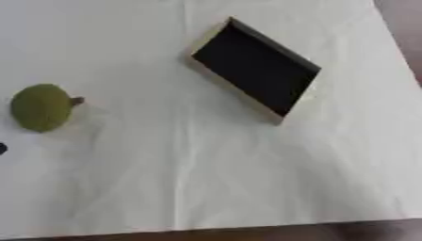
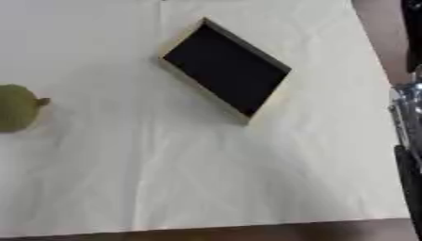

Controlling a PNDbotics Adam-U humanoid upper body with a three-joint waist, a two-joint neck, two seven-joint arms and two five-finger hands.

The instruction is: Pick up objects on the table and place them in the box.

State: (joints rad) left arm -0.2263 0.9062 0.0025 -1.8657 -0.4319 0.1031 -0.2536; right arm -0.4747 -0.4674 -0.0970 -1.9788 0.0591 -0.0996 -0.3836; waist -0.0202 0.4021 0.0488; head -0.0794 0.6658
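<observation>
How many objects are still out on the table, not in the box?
1: a green pear-like fruit lies at the table's left edge, well apart from the box, whose dark inside shows nothing. More may lie outside the view.

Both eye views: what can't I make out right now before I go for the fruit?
- Box inside: all dark in both views, contents unreadable.
- Green fruit: cut by the left edge in the right eye view; its kind is too blurred to tell.
- Dark speck at the left edge, left eye view: unidentifiable.
- Right arm: only a sliver at the right edge, right eye view; hands unseen.
</observation>
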